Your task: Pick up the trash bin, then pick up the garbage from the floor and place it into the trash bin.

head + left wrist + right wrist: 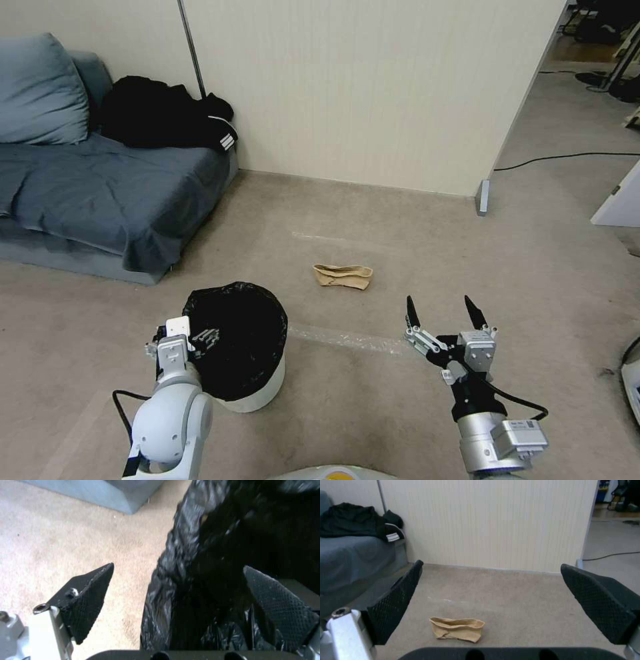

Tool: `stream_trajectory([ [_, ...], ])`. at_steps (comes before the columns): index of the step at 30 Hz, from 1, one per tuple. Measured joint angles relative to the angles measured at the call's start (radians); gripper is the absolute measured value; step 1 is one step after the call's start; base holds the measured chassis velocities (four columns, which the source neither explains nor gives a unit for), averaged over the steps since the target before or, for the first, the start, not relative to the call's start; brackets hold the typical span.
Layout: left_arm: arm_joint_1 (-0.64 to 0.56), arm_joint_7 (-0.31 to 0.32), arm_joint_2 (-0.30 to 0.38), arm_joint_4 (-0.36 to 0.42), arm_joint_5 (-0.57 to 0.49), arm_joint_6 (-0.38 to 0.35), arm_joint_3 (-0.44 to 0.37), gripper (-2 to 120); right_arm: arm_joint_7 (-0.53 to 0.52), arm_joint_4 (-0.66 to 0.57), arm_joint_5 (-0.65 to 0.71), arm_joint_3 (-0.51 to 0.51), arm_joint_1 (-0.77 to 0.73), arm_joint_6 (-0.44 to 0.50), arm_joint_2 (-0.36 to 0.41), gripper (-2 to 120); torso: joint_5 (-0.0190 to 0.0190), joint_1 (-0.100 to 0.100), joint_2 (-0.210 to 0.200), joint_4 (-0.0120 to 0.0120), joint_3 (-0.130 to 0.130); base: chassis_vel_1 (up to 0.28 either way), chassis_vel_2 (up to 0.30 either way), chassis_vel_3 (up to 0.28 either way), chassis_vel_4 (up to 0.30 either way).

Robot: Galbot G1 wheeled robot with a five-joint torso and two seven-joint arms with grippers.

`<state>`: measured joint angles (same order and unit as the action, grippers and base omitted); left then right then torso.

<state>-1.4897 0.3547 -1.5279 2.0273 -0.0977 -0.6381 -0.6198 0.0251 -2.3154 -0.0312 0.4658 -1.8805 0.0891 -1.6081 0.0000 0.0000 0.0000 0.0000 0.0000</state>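
The trash bin [267, 390], a white bucket lined with a black bag, stands on the carpet at front left. My left gripper [200, 337] is open and straddles the bin's near-left rim [173, 555], one finger [90, 592] outside over the carpet and the other finger [276, 600] inside the bag. The garbage in view is a crumpled brown paper bag [343, 276] lying on the floor beyond the bin, to its right. My right gripper [438, 301] hangs open above the carpet, short of the paper bag [457, 629] and to its right, with nothing between its fingers.
A blue-grey sofa [100, 187] with a black jacket [167, 120] fills the left side. A cream partition wall [367, 93] stands behind the paper bag, its foot [483, 197] at the right. A cable [567, 159] runs across the floor beyond it.
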Motion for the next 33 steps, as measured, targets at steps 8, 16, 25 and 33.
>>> stream_trajectory([
  [8, 0.009, 0.015, -0.009, -0.040, -0.050, -0.012, -0.003, 72, 0.001, 0.004, -0.002, -0.003, 0.000, -0.001, 0.000, 100, 0.0002, 0.000, 0.000, -0.0001, 0.000, 0.000, 0.000, 0.000, 0.000],
  [16, -0.018, 0.037, -0.010, -0.010, -0.098, -0.040, -0.004, 38, 0.008, 0.004, -0.013, -0.009, -0.001, -0.003, 0.000, 100, 0.0000, 0.000, 0.000, 0.0000, 0.000, 0.000, 0.000, 0.000, 0.000],
  [25, -0.031, 0.037, 0.000, 0.014, -0.121, -0.054, -0.040, 19, 0.009, 0.008, -0.016, -0.014, -0.002, -0.003, 0.000, 100, -0.0005, 0.000, 0.000, -0.0002, 0.000, 0.000, 0.000, 0.000, 0.000],
  [33, -0.042, 0.040, -0.007, 0.022, -0.118, -0.051, -0.041, 14, 0.002, 0.001, -0.032, -0.016, -0.002, -0.007, 0.000, 100, 0.0002, 0.000, 0.000, 0.0001, 0.000, 0.000, 0.000, 0.000, 0.000],
])
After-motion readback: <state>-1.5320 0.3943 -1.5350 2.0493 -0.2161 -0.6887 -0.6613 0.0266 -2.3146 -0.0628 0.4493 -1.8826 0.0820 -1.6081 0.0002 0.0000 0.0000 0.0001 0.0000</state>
